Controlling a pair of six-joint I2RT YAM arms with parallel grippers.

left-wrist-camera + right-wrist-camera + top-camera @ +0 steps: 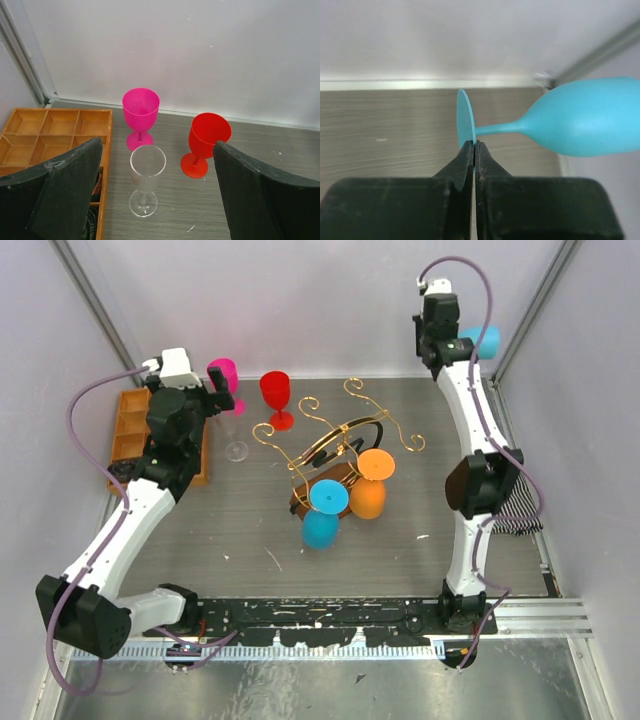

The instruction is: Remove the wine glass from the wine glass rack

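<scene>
Wine glass of turquoise plastic (pixel 585 117) is at one o'clock, well clear of the gold wire rack on its wooden base (pixel 335 445). My right gripper (pixel 474 150) is pinched tight on its foot rim, so it hangs sideways. My left gripper (pixel 157 150) gapes wide and empty above a clear goblet (pixel 147 165) at ten o'clock.

Lab robot cell. Bare white walls (pixel 300 300) and metal corner posts (pixel 92 302) closing in a grey table (pixel 240 530). Two cabled robot arms (pixel 140 510) bolted to a black rail (pixel 330 612) at its near edge. Just ahead of the left gripper (pixel 157 144), bright coloured glasses (pixel 140 107); to its left, an orange tray (pixel 60 109).
</scene>
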